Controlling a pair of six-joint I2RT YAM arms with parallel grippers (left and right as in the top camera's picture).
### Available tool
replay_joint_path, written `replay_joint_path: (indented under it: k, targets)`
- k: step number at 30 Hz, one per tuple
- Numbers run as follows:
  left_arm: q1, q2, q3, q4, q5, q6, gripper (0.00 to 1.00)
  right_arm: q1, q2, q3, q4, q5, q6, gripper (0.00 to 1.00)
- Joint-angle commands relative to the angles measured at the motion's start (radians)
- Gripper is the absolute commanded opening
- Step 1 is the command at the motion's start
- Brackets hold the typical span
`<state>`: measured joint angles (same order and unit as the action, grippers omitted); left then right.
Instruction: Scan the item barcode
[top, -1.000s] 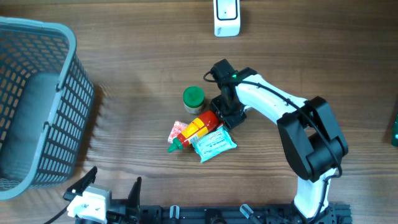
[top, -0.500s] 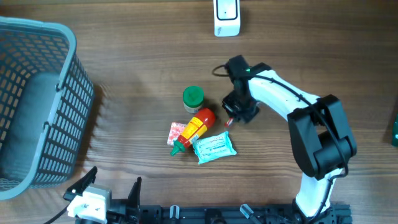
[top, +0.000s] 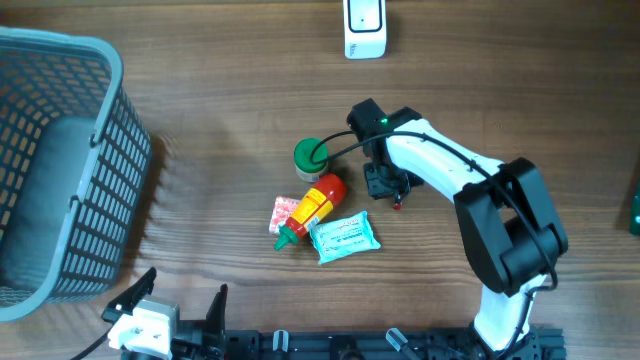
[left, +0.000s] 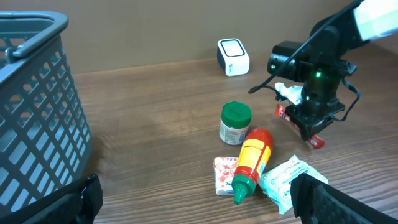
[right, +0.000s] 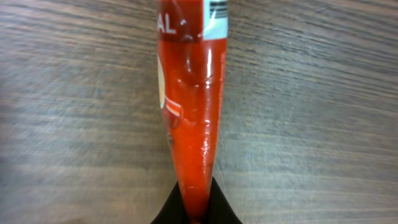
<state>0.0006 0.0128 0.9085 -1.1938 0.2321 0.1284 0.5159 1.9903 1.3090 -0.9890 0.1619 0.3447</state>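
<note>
Overhead: the right gripper (top: 388, 190) is lowered over the middle of the desk (top: 220, 110), its jaws closed on a thin red packet (top: 398, 203) whose end pokes out below; just to its left sit a green-lidded jar (top: 311, 155), a red and yellow bottle (top: 312, 207) lying on its side, a pale teal pouch (top: 345, 236) and a small red-and-white sachet (top: 283, 211); a white scanner (top: 364, 28) stands at the far edge, well apart; a grey basket (top: 100, 170) fills the left side; the left gripper (top: 186, 283) hangs at the near edge, jaws spread wide and holding nothing.

Left wrist: the red packet is off the desk in the right gripper, near the jar and bottle; the scanner stands behind.

Right wrist: the packet is pinched at its end between the dark fingertips (right: 168, 210); it runs up the frame over bare wood, with white lettering and small dark bars near its far end.
</note>
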Motion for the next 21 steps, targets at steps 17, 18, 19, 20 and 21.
replay_joint_path:
  k: [17,18,19,20,21]
  targets:
    - [-0.005,-0.008,-0.002,0.003,-0.002,-0.006,1.00,0.499,-0.359,-0.200,0.037,0.332,0.255,0.18]
    - [-0.005,-0.008,-0.002,0.002,-0.002,-0.006,1.00,0.499,-0.359,-0.219,0.068,0.322,0.234,0.17]
    - [-0.005,-0.008,-0.002,0.003,-0.002,-0.006,1.00,0.499,-0.359,-0.232,0.094,0.301,0.198,0.17]
    - [-0.005,-0.008,-0.002,0.003,-0.002,-0.006,1.00,0.500,-0.358,-0.245,0.121,0.283,0.172,0.17]
    - [-0.005,-0.008,-0.002,0.003,-0.002,-0.006,1.00,0.499,-0.358,-0.257,0.142,0.282,0.158,0.17]
